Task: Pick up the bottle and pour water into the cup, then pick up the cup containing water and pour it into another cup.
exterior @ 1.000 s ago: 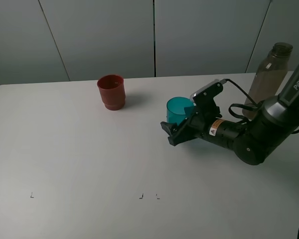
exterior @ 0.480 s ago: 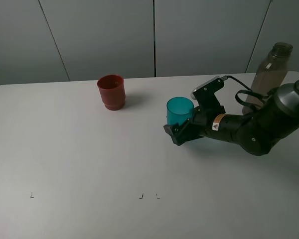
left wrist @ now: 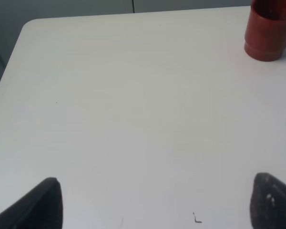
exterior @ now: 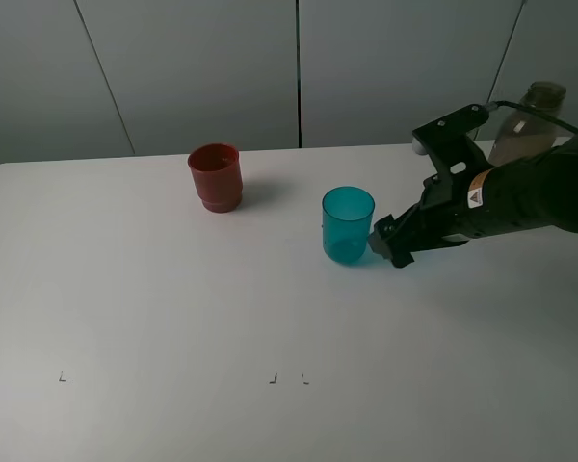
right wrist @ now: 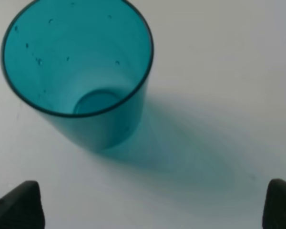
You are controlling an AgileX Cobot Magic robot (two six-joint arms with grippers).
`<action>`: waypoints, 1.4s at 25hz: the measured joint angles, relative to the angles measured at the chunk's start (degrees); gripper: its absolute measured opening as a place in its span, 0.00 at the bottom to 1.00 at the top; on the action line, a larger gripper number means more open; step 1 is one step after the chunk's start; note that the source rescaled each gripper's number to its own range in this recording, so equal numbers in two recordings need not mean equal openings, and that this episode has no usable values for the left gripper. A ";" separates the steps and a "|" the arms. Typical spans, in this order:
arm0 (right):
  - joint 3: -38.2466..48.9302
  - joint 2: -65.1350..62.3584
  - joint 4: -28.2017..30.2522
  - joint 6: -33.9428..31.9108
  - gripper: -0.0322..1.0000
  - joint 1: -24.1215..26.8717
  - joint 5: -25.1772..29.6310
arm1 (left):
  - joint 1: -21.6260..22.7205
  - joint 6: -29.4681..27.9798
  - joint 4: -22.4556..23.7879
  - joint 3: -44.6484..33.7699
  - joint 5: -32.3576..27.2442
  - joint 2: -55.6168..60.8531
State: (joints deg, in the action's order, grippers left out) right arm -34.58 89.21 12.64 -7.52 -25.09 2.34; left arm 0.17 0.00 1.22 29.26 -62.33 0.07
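The teal cup (exterior: 348, 224) stands upright at centre right of the frame, just left of the right gripper (exterior: 389, 244), which is released, jaws spread wide and holding nothing. The red cup (exterior: 215, 177) stands well apart at upper left of centre. The bottle (exterior: 526, 135) rises at upper right behind the arm. The left gripper (left wrist: 152, 202) hangs open over bare table (exterior: 154, 318)
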 joint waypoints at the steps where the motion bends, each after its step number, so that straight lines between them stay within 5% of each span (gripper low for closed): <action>1: 0.00 -3.23 -0.11 0.00 0.97 0.00 2.48 | 0.00 0.00 0.00 0.00 0.00 0.00; 10: -3.35 -29.15 -2.20 -0.12 0.97 0.00 30.52 | 0.00 0.00 0.00 0.00 0.00 0.00; 23: -3.93 -55.27 -7.91 0.40 0.98 0.00 55.28 | 0.00 0.00 0.00 0.00 0.00 0.00; 30: 2.49 -64.69 -9.16 0.64 0.98 0.13 58.46 | 0.00 0.00 0.00 0.00 0.00 0.00; 35: 3.96 -68.49 -10.70 1.16 0.98 4.81 58.74 | 0.00 0.00 0.00 0.00 0.00 0.00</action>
State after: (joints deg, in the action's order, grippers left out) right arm -30.62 20.72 1.94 -6.36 -20.28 61.08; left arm 0.17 0.00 1.22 29.26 -62.33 0.07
